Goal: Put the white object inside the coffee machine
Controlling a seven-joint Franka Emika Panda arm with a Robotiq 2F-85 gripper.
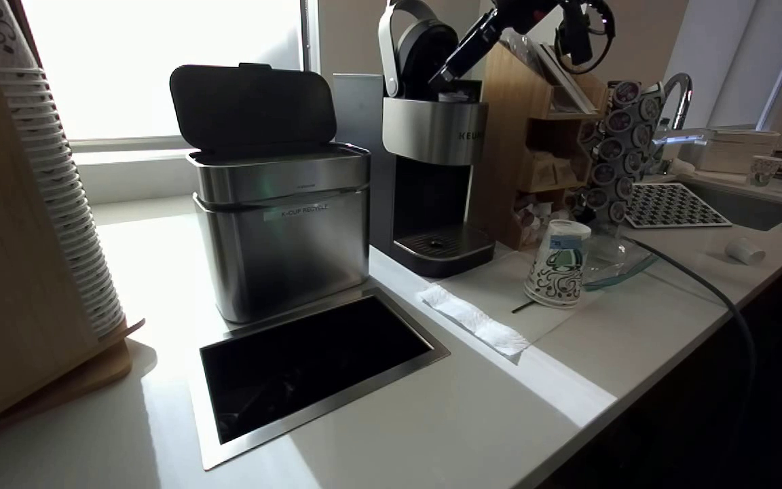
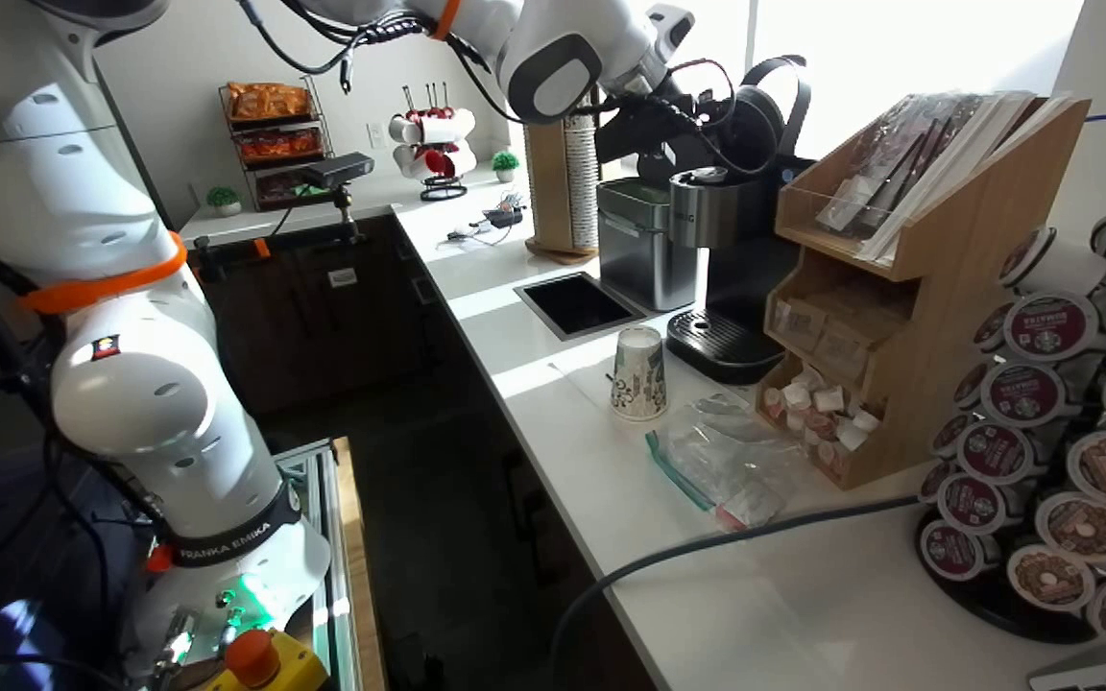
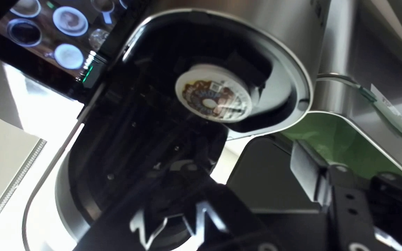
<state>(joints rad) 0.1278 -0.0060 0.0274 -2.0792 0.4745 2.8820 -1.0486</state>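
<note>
- Far left, in an exterior view: tall stack of white paper cups [image 1: 67, 204] in a flat-sided wooden rack [image 1: 17, 238].
- Next, boxy brushed-steel bin [image 1: 282, 251], black lid [image 1: 255, 105] raised, marked K-CUP RECYCLE.
- Silver-bodied coffee machine [image 1: 432, 129] with black drip base [image 1: 445, 251]; rounded black head [image 1: 428, 58] tipped up, top open.
- Black gripper [image 1: 442, 76] close by; in the wrist view its fingers [image 3: 339, 188] stand spread apart, holding nothing.
- Task's piece: round white coffee pod [image 3: 213, 94], brown-printed face, in that open top, clear of the fingers. Fully seated or not, cannot tell.
- Right of machine: light-wood organizer [image 1: 503, 156], upside-down patterned paper cup [image 1: 559, 268] near it, then tower of pods [image 1: 611, 149].
</note>
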